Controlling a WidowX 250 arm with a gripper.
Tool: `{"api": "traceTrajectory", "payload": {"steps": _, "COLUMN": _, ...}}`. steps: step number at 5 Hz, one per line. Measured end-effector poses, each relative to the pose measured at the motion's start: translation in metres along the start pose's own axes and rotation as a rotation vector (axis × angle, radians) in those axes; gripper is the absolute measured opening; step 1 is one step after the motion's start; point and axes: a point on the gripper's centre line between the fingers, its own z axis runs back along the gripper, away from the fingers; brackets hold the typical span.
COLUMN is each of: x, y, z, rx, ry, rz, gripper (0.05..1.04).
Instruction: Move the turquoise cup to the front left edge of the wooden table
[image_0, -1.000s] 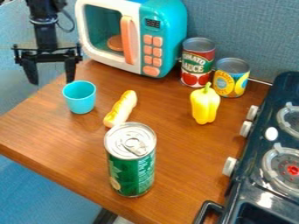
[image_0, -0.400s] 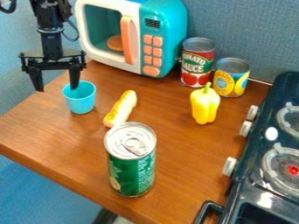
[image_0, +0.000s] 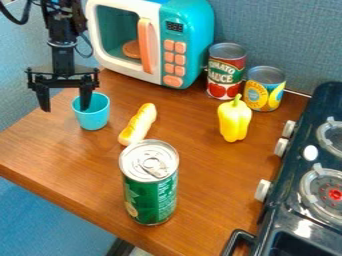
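1. Lowered the black gripper (image_0: 65, 109) since the earlier frames, and brought it somewhat rightward in the view, over to the blue cup (image_0: 92, 120). Left the cup and everything else on the tabletop (image_0: 200, 212) in place.
2. Holds the jaws released and spread wide, gripping nothing. Hangs one finger over the mouth of the cup, with its tip seen against the inside; can't tell how deep it reaches. Hangs the other outside, to the left in the view.
3. Stands the cup upright near the far left edge of the wooden tabletop, with the bread roll (image_0: 138, 125) lying slantwise just to its right.
4. Sets the green can (image_0: 152, 195) upright nearest the camera, with its silver lid overlapping the lower end of the roll in the view; can't tell whether they touch.
5. Stands the yellow pepper (image_0: 235, 122) stem up, farther right, in front of the yellow can (image_0: 263, 95). Places the red can (image_0: 226, 77) behind and to the left, near the toy microwave (image_0: 190, 55).
6. Shows an orange handle (image_0: 145, 45) on the microwave's front and a round orange piece (image_0: 132, 49) inside.
7. Runs the dark stove (image_0: 287, 215) along the right, with pale knobs facing the tabletop.
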Motion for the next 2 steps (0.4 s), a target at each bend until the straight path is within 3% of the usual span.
{"api": "traceTrajectory", "payload": {"steps": 2, "x": 0.0002, "y": -0.0072, "z": -0.0120, "rx": 0.018, "ry": 0.024, "rz": -0.012, "gripper": 0.961}}
